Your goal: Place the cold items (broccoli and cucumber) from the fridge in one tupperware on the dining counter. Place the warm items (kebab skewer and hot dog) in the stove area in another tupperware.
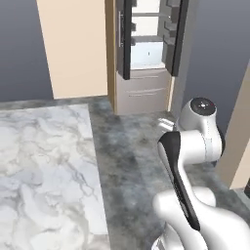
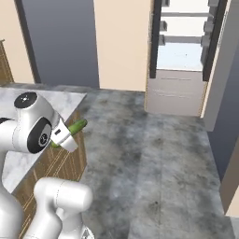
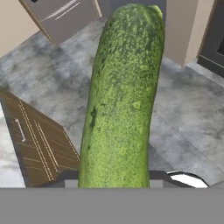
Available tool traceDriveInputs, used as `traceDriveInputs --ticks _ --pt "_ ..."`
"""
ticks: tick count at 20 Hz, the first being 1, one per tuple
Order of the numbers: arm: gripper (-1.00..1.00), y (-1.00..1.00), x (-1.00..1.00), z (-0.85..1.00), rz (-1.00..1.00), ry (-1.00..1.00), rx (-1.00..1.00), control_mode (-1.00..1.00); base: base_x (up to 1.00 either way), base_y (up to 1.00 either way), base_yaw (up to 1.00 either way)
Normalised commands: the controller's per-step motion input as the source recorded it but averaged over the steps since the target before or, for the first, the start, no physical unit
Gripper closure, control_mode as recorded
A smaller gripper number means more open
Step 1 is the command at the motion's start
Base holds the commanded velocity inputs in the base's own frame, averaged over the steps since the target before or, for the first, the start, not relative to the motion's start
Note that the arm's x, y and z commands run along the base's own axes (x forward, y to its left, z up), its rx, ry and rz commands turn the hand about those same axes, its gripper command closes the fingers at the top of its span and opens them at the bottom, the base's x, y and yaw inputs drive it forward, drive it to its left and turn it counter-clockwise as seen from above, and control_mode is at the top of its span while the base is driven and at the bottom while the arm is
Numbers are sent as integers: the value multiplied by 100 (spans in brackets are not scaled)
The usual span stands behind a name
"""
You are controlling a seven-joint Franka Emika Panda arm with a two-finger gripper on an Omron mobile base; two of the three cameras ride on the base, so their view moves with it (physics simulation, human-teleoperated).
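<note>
cucumber [image 3: 124,100] was clamped in the fingers [image 2: 63,138], running lengthwise from 6 to 12 o'clock in the hand view, over grey floor [image 3: 183,113]. in the right base view it poked out toward 2 o'clock beside the marble worktop [image 2: 70,100]. fridge [image 1: 146,39] stood open at 12 o'clock.

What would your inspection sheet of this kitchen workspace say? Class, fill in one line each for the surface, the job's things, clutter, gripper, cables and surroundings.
Surface: white marble counter, bare where visible.
Job's things: cucumber held lengthwise in the gripper, also seen sticking out beside the arm; broccoli, tupperware, warm items nothing seen.
Clutter: nothing seen.
Gripper: gripper shut on the cucumber.
Cables: nothing seen.
Surroundings: fridge with doors open; grey floor; wooden cabinet drawers below the counter.
</note>
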Motion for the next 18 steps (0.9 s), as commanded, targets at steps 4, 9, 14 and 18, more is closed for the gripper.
traceDriveInputs --ticks 4,9,14,18 --pt "100 0 0 0 0 0 0 100 -100 0 0" --pt "100 0 0 0 0 0 0 100 -100 0 0" --pt "100 0 0 0 0 0 0 100 -100 0 0" --pt "100 0 0 0 0 0 0 100 -100 0 0"
